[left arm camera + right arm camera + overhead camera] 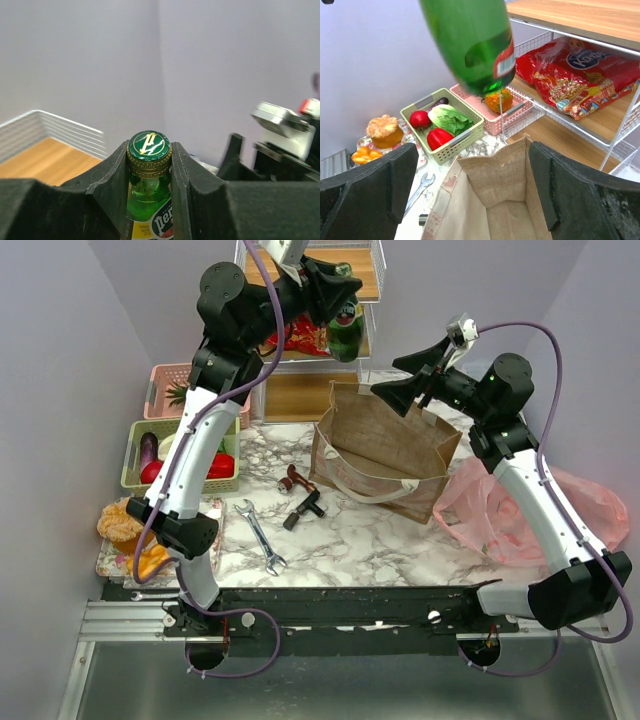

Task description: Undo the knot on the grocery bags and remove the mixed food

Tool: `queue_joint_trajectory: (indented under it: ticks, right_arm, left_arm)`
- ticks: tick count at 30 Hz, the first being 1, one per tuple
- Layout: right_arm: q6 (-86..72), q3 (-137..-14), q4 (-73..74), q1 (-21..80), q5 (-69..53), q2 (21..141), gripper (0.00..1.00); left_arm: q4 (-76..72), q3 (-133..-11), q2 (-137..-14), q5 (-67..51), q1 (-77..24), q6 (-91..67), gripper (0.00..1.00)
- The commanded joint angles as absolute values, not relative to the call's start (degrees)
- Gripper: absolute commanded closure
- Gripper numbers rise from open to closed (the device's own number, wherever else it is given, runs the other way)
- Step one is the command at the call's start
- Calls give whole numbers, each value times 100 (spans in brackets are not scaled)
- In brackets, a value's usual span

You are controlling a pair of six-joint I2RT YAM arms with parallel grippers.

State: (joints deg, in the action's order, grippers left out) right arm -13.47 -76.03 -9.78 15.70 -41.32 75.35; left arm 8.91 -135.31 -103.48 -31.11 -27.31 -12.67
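High beside the white wire shelf rack (372,295), the left hand (149,170) pinches the green glass bottle (347,335) by its neck, just under the gold-and-green cap. The body hangs below the fingers, in the air above the table. The right hand (472,190) is spread wide over the mouth of the stiff brown paper bag (385,455) and holds nothing. What shows of the bag's inside looks bare.

The step in hand seems to be putting the bottle down with the rest of the food. A red crinkly snack packet (575,70) already lies on the rack's wooden tier. Pale-green lettuce (451,119) and a red round vegetable (420,119) sit in the green plastic basket (462,137), and a tan bun (384,129) sits further left.

A bottle held at the neck will tend to swing, so the arm should travel slowly with the grip firm. The base should clear the wire rim before going in. It is best lowered until the base rests flat, and only then should the fingers part. The right hand should stay out of the bottle's path.

The thin pink plastic bag (500,515) lies slack on the table at the right, partly under the right arm. Whether its knot is undone cannot be told.
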Motion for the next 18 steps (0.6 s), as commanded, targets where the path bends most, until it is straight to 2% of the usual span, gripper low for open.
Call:
queue_joint_trajectory:
  ticks: [1,4,11,18]
  right_arm:
    - [-1149,-7708,-743,1596,-3922,7496,0]
    - [-1150,-7729,-684,1596,-3956,7559,0]
    - [-1161,-7821,-608,1600,-4020,7741,0]
    - [-1237,-7902,-567,1595,-4101,7915,0]
  left_arm:
    - [-676,-14127,-10594,-1898,-2461,-653,100]
    - [-1073,-14631,-10995,-1547,-2298,-472,100]
    - [-2080,-14789,-11408,-812,-2024,44,100]
    - [-2423,-14811,-11625,-715,-1670,184,100]
